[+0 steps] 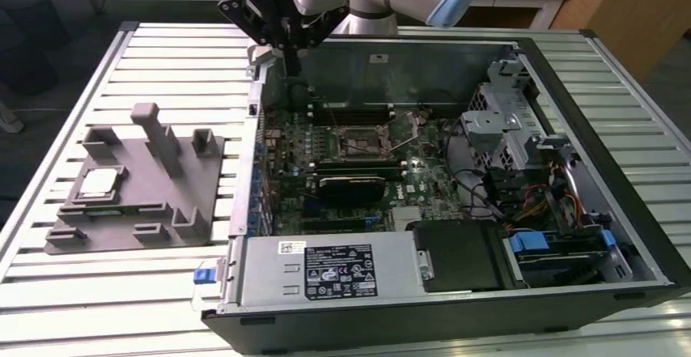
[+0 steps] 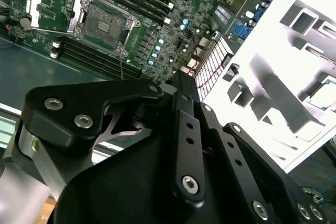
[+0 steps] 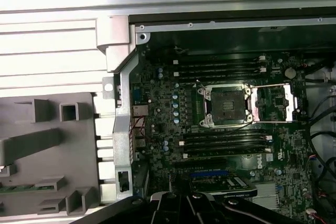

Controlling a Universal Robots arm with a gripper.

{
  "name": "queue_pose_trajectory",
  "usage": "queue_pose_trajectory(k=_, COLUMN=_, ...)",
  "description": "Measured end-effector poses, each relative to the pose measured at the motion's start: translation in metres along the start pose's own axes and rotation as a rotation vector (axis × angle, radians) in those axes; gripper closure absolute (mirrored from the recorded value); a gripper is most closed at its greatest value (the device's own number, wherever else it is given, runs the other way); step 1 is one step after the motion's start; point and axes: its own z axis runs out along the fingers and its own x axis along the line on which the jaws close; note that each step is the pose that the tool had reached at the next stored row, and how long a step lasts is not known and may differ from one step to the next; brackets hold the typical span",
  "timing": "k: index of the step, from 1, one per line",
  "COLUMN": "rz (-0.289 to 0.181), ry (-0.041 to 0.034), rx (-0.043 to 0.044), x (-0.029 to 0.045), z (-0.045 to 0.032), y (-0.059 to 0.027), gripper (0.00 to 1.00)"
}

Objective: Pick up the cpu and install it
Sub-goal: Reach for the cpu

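One cpu [image 1: 97, 183], lying flat on the one grey fixture [image 1: 141, 211]. One open socket [image 1: 362, 142] off beside the fixture. My gripper [image 1: 291, 67] hangs pinched shut and empty, well apart from the fixture. I reckon I come down square, grab the chip's edges and keep it level.
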Motion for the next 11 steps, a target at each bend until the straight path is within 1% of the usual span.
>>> queue_pose_trajectory(k=11, rz=0.000, ry=0.0000, rx=0.0000, x=0.0025, z=0.0003, y=-0.0002, gripper=0.89)
